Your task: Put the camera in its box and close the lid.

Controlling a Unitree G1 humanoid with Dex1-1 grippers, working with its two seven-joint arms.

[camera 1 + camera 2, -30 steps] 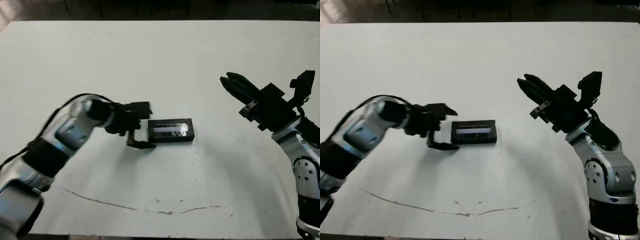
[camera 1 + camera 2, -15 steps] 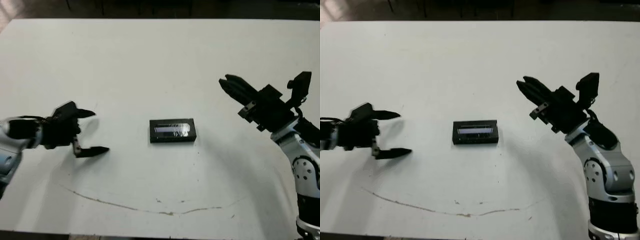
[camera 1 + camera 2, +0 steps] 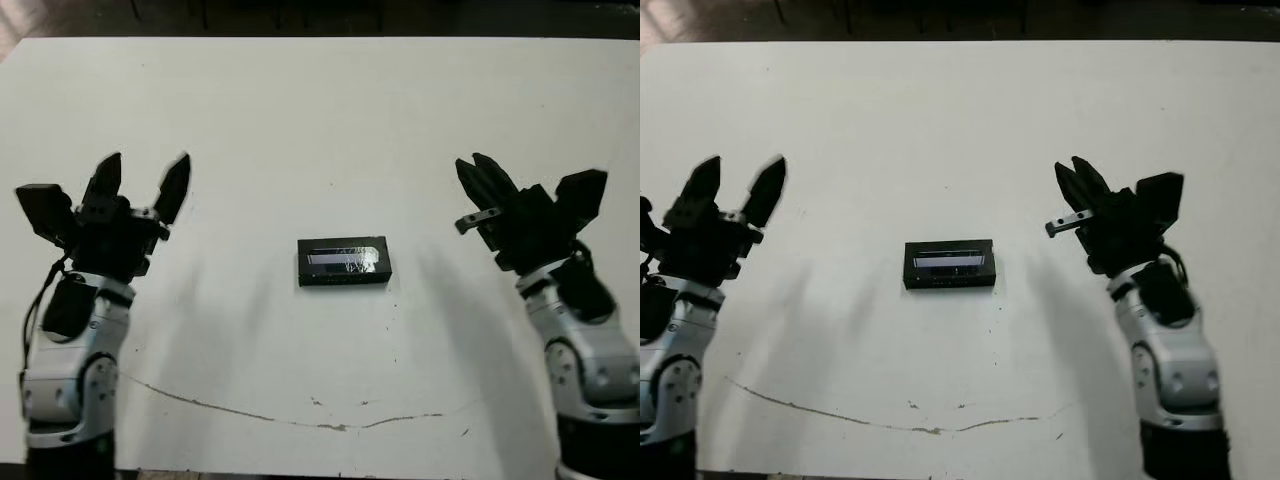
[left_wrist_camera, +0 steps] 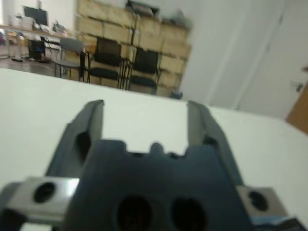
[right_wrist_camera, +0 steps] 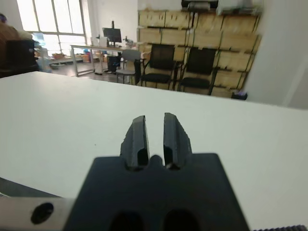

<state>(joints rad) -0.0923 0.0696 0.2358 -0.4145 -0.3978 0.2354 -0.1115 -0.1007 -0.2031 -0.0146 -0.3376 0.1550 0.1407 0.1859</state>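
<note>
Room: beyond my white table (image 3: 320, 110) the wrist views show stacked cartons, black chairs and a desk with a monitor by bright windows.
Table: bare but for a thin curved scratch (image 3: 300, 415) near my edge and the box.
Box (image 3: 343, 262): it lies flat in the middle of the table, between my two arms and well apart from both.
Lid (image 3: 950, 261): it sits on top of the box, its silvery strip facing up, so I judge the box closed; the camera is not visible, presumably inside.
Left gripper (image 3: 140, 185): raised off the table, fingers spread wide apart, holding nothing.
Right gripper (image 5: 155, 133): raised too, fingers nearly together with only a narrow slit between them, empty.
Handling: I expect the box to be light, stiff and a little slick on its glossy top.
Grip: if I had to move it, I would pinch the two long side walls, never the strip, and press gently so the lid does not pop.
</note>
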